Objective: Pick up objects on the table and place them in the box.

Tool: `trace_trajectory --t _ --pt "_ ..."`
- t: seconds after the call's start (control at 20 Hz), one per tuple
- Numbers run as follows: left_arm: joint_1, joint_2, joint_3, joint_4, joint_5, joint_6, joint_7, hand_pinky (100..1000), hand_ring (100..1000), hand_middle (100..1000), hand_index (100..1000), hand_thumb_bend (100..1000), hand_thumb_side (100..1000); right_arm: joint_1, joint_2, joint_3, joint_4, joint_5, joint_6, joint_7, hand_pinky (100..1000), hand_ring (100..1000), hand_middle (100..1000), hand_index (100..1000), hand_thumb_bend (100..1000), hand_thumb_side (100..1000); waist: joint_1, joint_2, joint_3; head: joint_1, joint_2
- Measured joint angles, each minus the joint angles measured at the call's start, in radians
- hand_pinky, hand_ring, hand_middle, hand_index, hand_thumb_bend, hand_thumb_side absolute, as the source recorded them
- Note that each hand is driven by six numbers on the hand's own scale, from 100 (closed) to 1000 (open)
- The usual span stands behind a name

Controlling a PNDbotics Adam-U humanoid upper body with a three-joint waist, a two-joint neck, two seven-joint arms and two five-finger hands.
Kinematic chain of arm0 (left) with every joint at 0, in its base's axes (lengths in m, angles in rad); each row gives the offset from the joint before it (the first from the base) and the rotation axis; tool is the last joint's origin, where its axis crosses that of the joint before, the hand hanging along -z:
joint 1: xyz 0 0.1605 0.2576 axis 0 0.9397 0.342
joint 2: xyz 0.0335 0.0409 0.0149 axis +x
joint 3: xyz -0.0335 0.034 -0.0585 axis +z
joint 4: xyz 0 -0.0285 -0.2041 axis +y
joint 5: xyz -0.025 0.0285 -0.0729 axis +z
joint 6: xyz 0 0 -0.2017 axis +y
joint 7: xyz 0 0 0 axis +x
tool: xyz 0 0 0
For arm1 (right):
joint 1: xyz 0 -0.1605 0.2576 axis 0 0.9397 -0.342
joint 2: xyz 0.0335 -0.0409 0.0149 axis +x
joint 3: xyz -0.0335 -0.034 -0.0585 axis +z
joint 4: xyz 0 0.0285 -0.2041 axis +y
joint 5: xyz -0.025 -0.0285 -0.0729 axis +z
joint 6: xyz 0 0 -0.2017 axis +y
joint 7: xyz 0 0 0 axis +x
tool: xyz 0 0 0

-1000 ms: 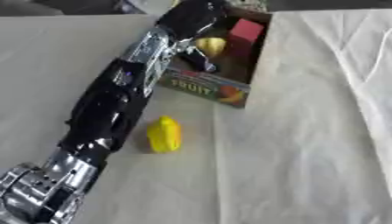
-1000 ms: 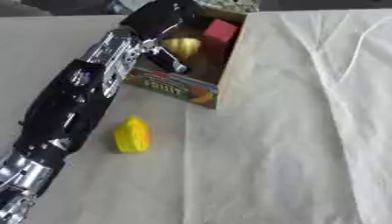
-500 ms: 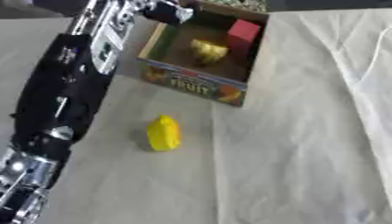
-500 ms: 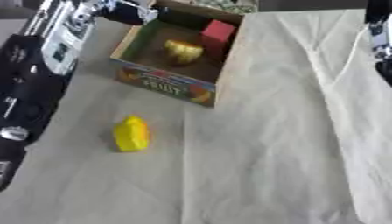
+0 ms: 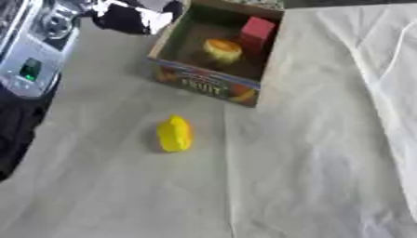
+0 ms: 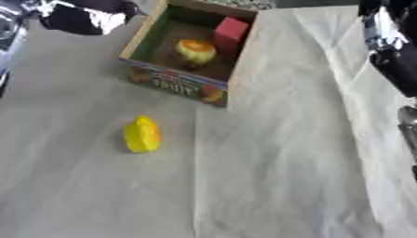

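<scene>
moved: left arm has pulled back from over the fruit box to the table's far-left corner; the box interior now shows clear
left hand: just left of the box's far-left corner, off the cloth; blurred, can't tell if my fingers are spread or curled, and no object shows in it
left forearm: silver-and-black casing along the left edge, out of the line between the lemon and the box
right arm: dark casing at the right edge, right eye view only; fingers in view there
box: open top, printed fruit side facing me, far centre of the table; upright and open toward me, so I can drop things in from above
in box: red block against the right wall, orange-yellow round fruit just left of it; both look placed
still out: yellow lemon-shaped fruit lying on the white cloth, nearer me than the box and apart from it, nothing touching it
progress (judgement): two in, lemon is the only piece left in view
next (judgement): left hand is the closer one; come down over the lemon, close round its long body, carry to the free left half of the box
risk: rounded shape may roll on the cloth when touched
</scene>
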Motion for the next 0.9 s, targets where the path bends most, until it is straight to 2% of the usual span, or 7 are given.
trace_trajectory --t 0.2,0.25,0.3,0.45,0.65,0.9 --pt "0.106 0.074 -0.043 -0.138 0.099 0.065 -0.040 824 841 817 888 299 355 0.004 -0.008 -0.002 0.000 0.007 0.001 -0.006 894 768 738 774 100 602 0.001 0.000 0.010 -0.012 0.002" --pt "0.128 0.089 -0.053 -0.167 0.116 0.083 -0.049 824 841 816 889 341 343 0.004 -0.008 -0.002 0.000 0.008 0.000 -0.007 894 769 738 774 100 593 0.001 0.000 0.013 -0.015 0.004" --pt "0.149 0.104 -0.060 -0.192 0.129 0.099 -0.059 826 843 819 891 302 388 0.004 -0.008 -0.002 0.000 0.008 0.000 -0.008 894 769 738 774 100 602 0.000 0.000 0.015 -0.017 0.006" --pt "0.192 0.141 -0.076 -0.254 0.157 0.140 -0.090 826 843 820 893 305 429 0.008 -0.009 -0.002 0.000 0.008 -0.001 -0.009 894 769 738 774 100 602 0.000 0.000 0.021 -0.022 0.008" --pt "0.218 0.161 -0.091 -0.296 0.187 0.178 -0.132 827 844 821 895 307 481 0.009 -0.009 -0.003 0.000 0.008 -0.001 -0.009 894 769 738 774 100 602 -0.001 0.000 0.023 -0.026 0.008" --pt "0.221 0.161 -0.099 -0.304 0.206 0.208 -0.165 820 834 803 878 352 542 0.012 -0.009 -0.003 0.000 0.008 0.000 -0.008 895 769 738 774 100 603 -0.006 0.001 0.023 -0.034 0.008"
